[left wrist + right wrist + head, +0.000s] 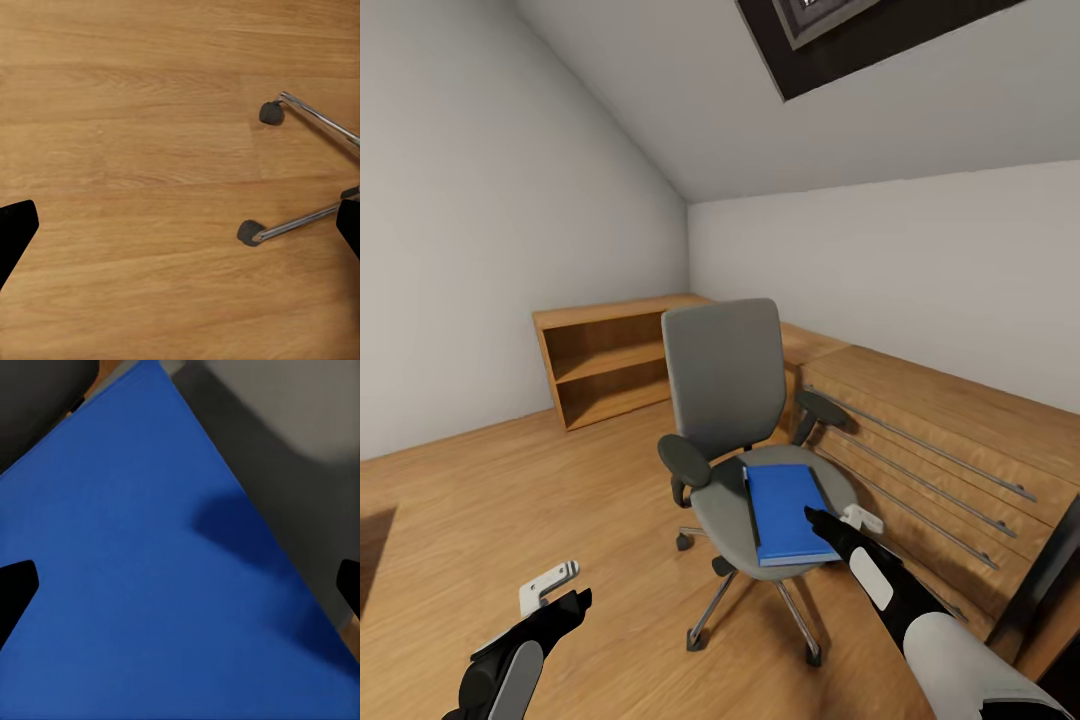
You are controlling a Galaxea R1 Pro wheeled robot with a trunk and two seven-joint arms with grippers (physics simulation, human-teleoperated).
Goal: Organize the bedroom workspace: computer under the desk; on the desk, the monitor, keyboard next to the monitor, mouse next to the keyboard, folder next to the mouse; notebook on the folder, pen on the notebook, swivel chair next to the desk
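right claw (830, 522) agape over folder (788, 512) on swivel chair (732, 400); left claw (560, 590) open

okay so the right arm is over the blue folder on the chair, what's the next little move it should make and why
Probably lower the right tool onto the folder's near edge and close. The folder lies flat on the swivel chair seat, and the right wrist view shows it spread between open fingers, nothing gripped. The left tool hangs over bare floor, too far away to help.
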